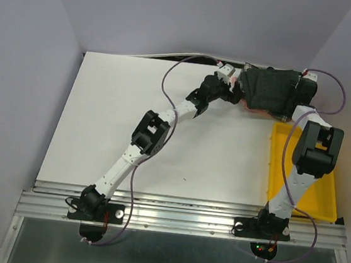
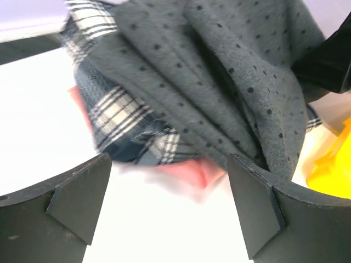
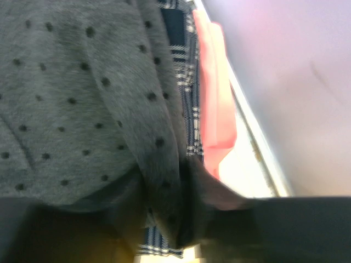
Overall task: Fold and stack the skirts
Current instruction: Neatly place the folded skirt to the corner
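The skirts lie in a pile at the table's far right. The charcoal dotted skirt [image 1: 269,89] is on top, over the plaid skirt [image 2: 129,118] and the pink skirt [image 2: 200,172]. My left gripper [image 1: 233,90] is at the pile's left edge. In the left wrist view it [image 2: 170,163] is open and empty, its jaws spread just short of the pink hem. My right gripper [image 1: 302,89] is at the pile's right edge. In the right wrist view it [image 3: 186,230] looks shut on a fold of the charcoal skirt [image 3: 82,98], with the plaid skirt [image 3: 184,60] and the pink skirt [image 3: 214,98] behind.
A yellow plastic tray [image 1: 321,202] stands at the right front, just below the pile, and also shows in the left wrist view [image 2: 332,170]. The back wall and the table's far edge [image 1: 171,60] run close behind the pile. White tabletop [image 1: 127,113] spreads to the left.
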`<state>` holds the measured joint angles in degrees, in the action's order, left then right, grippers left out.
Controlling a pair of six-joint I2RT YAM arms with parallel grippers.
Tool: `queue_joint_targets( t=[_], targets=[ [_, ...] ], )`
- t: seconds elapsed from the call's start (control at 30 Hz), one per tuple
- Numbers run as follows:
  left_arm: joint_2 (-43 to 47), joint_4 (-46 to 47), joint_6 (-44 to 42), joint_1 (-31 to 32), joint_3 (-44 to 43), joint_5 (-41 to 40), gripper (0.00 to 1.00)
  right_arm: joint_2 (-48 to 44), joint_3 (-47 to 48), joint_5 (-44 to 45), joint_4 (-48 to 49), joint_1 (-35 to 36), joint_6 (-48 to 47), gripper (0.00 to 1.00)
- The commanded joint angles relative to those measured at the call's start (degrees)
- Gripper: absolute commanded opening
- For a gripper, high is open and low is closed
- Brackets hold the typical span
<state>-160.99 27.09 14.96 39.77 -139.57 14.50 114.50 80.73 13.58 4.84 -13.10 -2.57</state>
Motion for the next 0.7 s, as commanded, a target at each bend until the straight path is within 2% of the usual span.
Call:
queue_joint_targets(
  t=[0.0,0.03,0.07,0.1,0.13,0.33,0.4,0.43,0.53,0.6,0.67],
  targets=[
    [17.0,-1.2,-2.0,-1.8,5.0,-0.1,0.99,-3.2,4.5,1.5,0.2,-1.0,0.5,0.54],
    [18.9,-4.6,-1.2,-2.5,5.9,1.4,0.99,-3.8,5.1,1.0,-1.2,-1.0,0.6,0.65],
    [21.0,-6.5,-1.2,-4.0,6.8,1.8,0.99,-4.4,5.7,0.7,-1.8,-1.0,0.5,0.82],
    [25.2,-9.0,-1.3,-4.8,8.2,2.2,0.99,-4.9,6.5,0.7,-2.7,-1.0,0.6,0.89],
    [27.4,-13.7,-2.2,-5.6,9.0,3.2,0.99,-5.8,8.7,0.5,-4.6,-1.0,0.5,1.00],
    [45.0,-29.5,-4.5,-15.0,18.8,1.7,0.99,-9.1,18.6,-1.1,-13.1,-1.0,-5.9,1.00],
    [51.1,-33.0,-6.5,-18.1,22.7,1.4,0.99,-11.3,21.0,-5.9,-16.2,-1.0,-8.1,1.00],
    [52.3,-38.3,-8.0,-21.0,23.0,0.7,0.99,-12.2,21.7,-8.5,-19.1,-1.0,-10.2,1.00],
    [55.3,-51.5,-14.2,-26.2,22.8,-0.5,0.99,-15.3,22.4,-25.0,-26.8,-1.0,-13.0,1.00],
    [57.9,-57.9,-19.2,-29.6,26.3,0.8,0.99,-15.3,23.2,-31.9,-33.4,-1.0,-12.6,1.00],
    [61.6,-57.7,-21.5,-32.4,32.9,5.5,0.99,-14.5,23.3,-33.3,-36.6,-1.0,-12.1,1.00]
  ],
)
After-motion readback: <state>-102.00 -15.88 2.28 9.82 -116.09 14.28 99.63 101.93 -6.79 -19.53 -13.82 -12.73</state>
